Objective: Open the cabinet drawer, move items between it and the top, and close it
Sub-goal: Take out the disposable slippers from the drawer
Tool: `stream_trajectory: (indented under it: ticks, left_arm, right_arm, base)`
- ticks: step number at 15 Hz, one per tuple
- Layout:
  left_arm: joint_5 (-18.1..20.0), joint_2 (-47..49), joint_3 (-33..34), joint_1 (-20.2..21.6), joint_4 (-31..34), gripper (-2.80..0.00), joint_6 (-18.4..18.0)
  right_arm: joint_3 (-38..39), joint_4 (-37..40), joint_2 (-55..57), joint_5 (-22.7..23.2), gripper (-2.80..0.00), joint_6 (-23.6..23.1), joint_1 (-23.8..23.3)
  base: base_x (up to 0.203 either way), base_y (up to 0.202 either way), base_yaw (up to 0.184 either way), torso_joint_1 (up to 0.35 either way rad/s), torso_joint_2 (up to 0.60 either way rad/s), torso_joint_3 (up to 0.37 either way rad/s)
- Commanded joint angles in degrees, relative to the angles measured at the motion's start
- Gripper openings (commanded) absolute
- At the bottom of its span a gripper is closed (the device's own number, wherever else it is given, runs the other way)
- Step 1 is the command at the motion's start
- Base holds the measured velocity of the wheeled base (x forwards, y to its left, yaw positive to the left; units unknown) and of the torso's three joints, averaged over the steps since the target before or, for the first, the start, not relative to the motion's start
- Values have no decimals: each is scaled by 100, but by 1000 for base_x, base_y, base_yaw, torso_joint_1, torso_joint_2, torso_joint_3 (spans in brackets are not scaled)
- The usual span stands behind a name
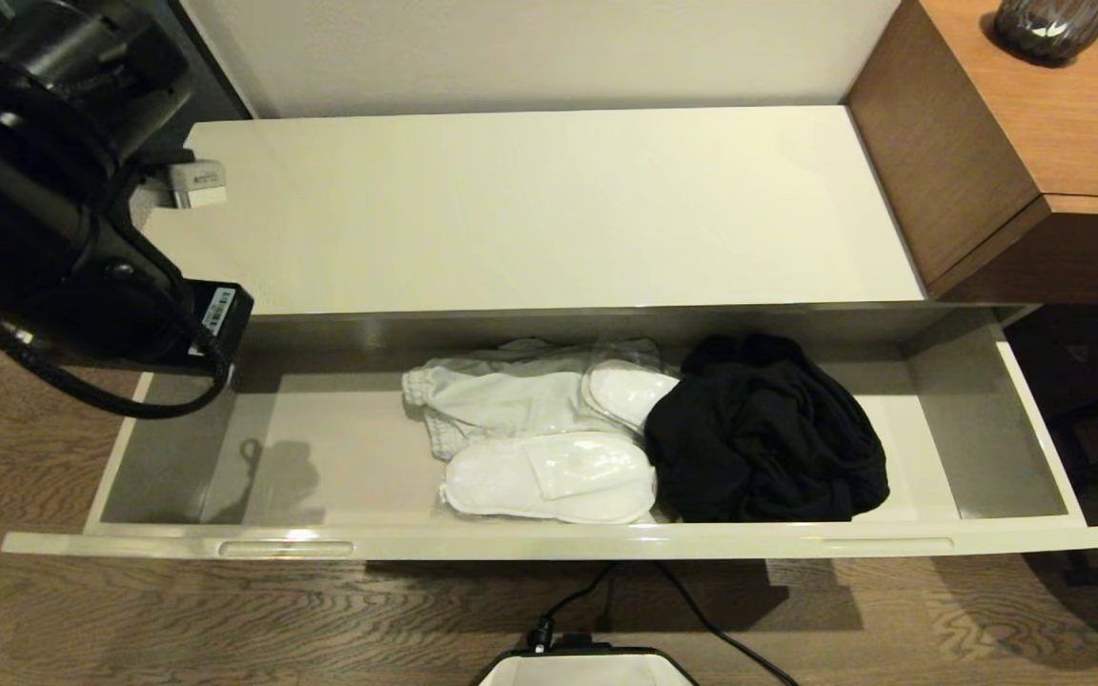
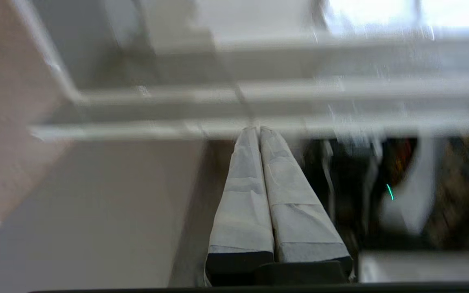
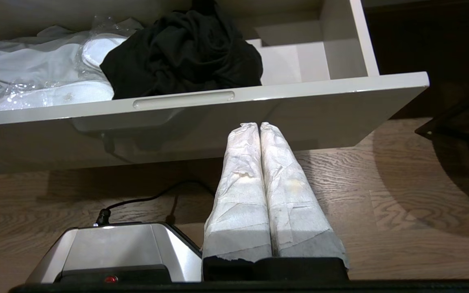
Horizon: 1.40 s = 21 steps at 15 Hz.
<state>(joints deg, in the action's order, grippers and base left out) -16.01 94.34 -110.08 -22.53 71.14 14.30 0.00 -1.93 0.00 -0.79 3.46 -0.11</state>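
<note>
Drawer (image 1: 549, 545) open, top (image 1: 530, 205) bare; my left gripper (image 2: 259, 129), fingers pressed together and empty, may snag slipper wrap (image 1: 549, 476) under the black garment (image 1: 763, 429).

Cabinet drawer (image 1: 549, 546) is standing pulled fully out below the top (image 1: 530, 205), glossy beige front with two slim handle notches. Inside the drawer: black cloth garment (image 1: 766, 431) is lying crumpled right of centre. Light grey garment (image 1: 487, 398) with elastic band is lying left of the black one, toward the drawer's back. Two wrapped pairs of white slippers: one (image 1: 549, 476) is resting near the drawer front, one (image 1: 627, 391) is lying behind it, touching the black garment.
</note>
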Motion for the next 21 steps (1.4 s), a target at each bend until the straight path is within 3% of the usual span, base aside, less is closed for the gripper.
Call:
stream_trajectory:
  ticks: [1, 4, 7, 9, 10, 12, 15, 18, 21]
  left_arm:
    - [757, 111, 9, -21, 302, -280, 35]
    - [1673, 458, 18, -24, 794, -280, 73]
    - [1843, 746, 152, -29, 688, -280, 550]
    - [1814, 811, 459, -25, -123, -280, 923]
    - [1709, 839, 610, -31, -432, -280, 971]
    - [1127, 1017, 1037, -110, -1585, -280, 852]
    - [465, 1360, 1101, -363, -1728, -280, 751]
    - [73, 1553, 1091, -525, -1766, -280, 803]
    - [-398, 1690, 1455, -730, -2394, -280, 811]
  right_arm:
    - [0, -1, 9, 0, -280, 5, 2]
    - [0, -1, 9, 0, -280, -3, 2]
    - [0, -1, 9, 0, -280, 5, 2]
    - [0, -1, 9, 0, -280, -3, 2]
    - [0, -10, 9, 0, -280, -3, 2]
    - [0, -1, 9, 0, -280, 5, 2]
    - [0, -1, 9, 0, -280, -3, 2]
    - [0, -2, 9, 0, -280, 5, 2]
    - [0, -1, 9, 0, -280, 5, 2]
  base:
    - [0, 0, 0, 0, 0, 0]
    - [0, 0, 0, 0, 0, 0]
    - [0, 0, 0, 0, 0, 0]
    - [0, 0, 0, 0, 0, 0]
    - [0, 0, 0, 0, 0, 0]
    - [0, 0, 0, 0, 0, 0]
    - [0, 0, 0, 0, 0, 0]
    - [0, 0, 0, 0, 0, 0]
    - [0, 0, 0, 0, 0, 0]
